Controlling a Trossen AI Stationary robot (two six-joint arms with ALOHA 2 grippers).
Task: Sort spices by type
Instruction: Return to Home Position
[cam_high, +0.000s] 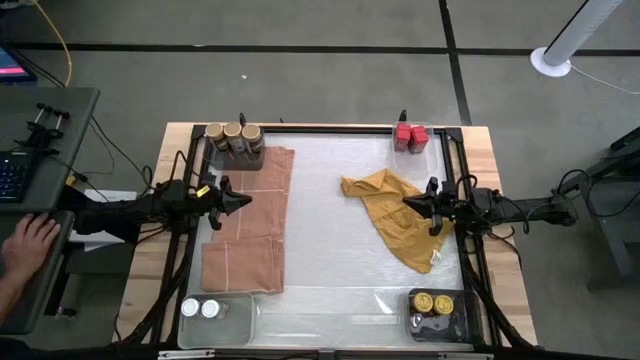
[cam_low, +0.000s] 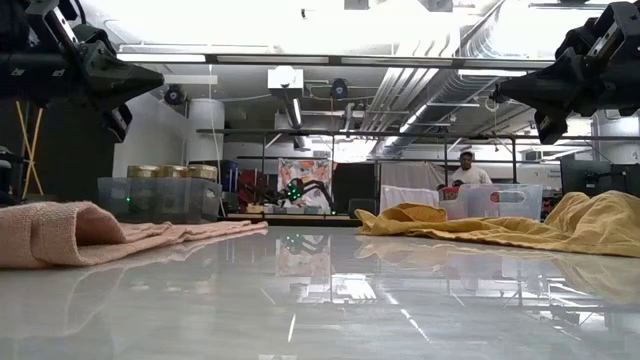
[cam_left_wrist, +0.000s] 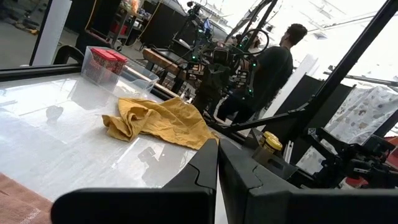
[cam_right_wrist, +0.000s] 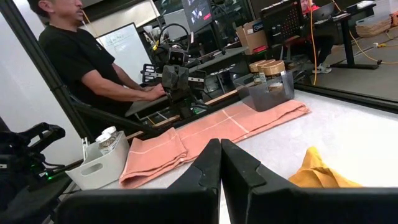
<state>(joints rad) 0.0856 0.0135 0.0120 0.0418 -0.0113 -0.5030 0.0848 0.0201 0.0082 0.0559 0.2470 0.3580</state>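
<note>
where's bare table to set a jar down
Bare white tabletop runs down the middle, between the salmon-pink folded cloth and the crumpled mustard-yellow cloth. Crowded: all four corners hold jar bins, and the left gripper and right gripper hang over the cloths.

The left gripper (cam_left_wrist: 217, 151), its two dark fingers pressed together, hangs over a salmon-pink cloth on a glossy white table (cam_left_wrist: 56, 140). Ahead lies a crumpled mustard-yellow cloth (cam_left_wrist: 163, 121). Farther off, a clear plastic bin (cam_left_wrist: 93, 73) holds red-lidded spice jars (cam_left_wrist: 107, 56). A person in dark clothing (cam_left_wrist: 268, 70) stands beyond the table.
</note>
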